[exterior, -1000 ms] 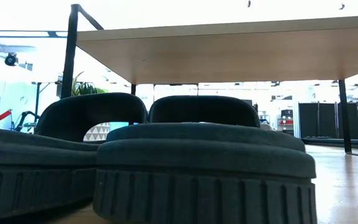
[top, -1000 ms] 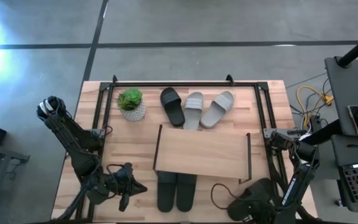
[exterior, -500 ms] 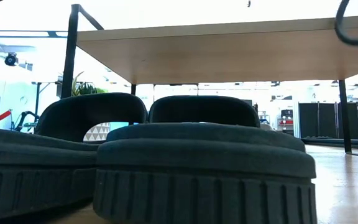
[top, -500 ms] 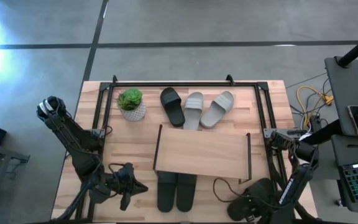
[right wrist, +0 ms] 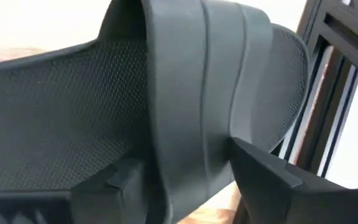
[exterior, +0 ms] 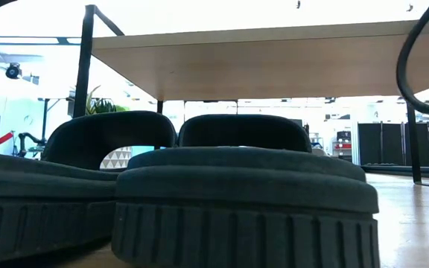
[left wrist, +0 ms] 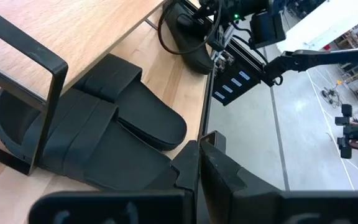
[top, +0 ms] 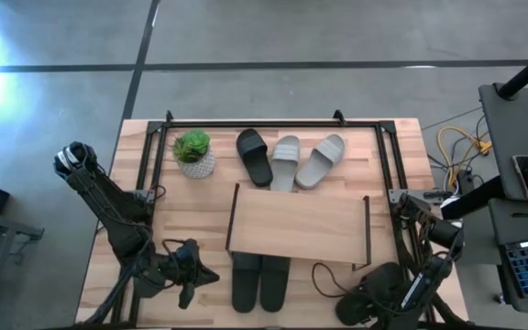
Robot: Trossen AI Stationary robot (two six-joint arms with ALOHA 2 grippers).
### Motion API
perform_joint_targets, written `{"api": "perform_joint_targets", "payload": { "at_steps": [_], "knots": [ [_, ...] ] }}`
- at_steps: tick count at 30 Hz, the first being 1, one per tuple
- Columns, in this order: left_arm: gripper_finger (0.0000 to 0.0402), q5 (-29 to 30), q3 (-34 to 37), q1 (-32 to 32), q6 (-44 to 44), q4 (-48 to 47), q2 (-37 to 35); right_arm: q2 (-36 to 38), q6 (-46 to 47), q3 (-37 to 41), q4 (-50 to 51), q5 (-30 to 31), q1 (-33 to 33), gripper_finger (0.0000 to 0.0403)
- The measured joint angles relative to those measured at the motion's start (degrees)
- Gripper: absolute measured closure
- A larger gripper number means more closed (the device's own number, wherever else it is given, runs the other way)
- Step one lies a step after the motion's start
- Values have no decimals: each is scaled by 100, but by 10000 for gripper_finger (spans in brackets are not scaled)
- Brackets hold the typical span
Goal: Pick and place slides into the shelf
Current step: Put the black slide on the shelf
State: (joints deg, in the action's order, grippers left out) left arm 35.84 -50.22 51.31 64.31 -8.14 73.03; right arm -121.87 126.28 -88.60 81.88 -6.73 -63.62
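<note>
Overhead, the wooden surface point(top: 191, 211) carries the shelf point(top: 298, 225) at its middle, a low rack with a light plank top and thin black side frames. Beyond the shelf, at the far edge, lie one black slide point(top: 255, 156) and two light grey slides point(top: 305, 162), with a small potted plant point(top: 193, 153) to their left. Two more dark slides point(top: 259, 278) lie side by side at the near edge, partly under the plank. The left tool point(top: 195, 275) is held well above the surface near its near left corner, just left of that pair, its fingers pressed together. The right tool point(top: 365, 307) is down at the near right corner, right at another dark slide point(top: 377, 282) lying there.

Level with the surface, the pair of dark slides point(exterior: 199, 193) fills the near field, heels toward the camera, with the shelf's plank point(exterior: 274, 59) above them and a loop of black cable point(exterior: 415, 67) hanging at the right.

From the left wrist, the same pair point(left wrist: 98, 137) lies partly inside the shelf's black frame point(left wrist: 30, 68), and the dark slide at the corner point(left wrist: 194, 37) shows farther off among cables.

From the right wrist, the broad strap of the dark slide point(right wrist: 191, 112) sits between the right tool's spread fingers point(right wrist: 272, 180), which do not pinch it.
</note>
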Motion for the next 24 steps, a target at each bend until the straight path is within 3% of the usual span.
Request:
{"api": "perform_joint_targets", "payload": {
  "at_steps": [5, 12, 18, 22, 24],
  "knots": [
    [402, -41, 2, 0, 8, 13, 0, -199, -36, -432, 856, -4, -10, 267],
    [402, -60, 4, -7, 31, 11, 0, -208, 13, -475, 834, 136, -61, 380],
    [402, -59, 4, -11, 37, 14, 0, -209, -150, -697, 847, 214, -65, 390],
    [402, -59, 4, -35, 39, 17, 0, -207, -489, -1323, 759, 419, -73, 390],
    [402, -57, 4, -37, 41, 20, 0, -205, -665, -1812, 702, 812, -120, 391]
  ]
}}
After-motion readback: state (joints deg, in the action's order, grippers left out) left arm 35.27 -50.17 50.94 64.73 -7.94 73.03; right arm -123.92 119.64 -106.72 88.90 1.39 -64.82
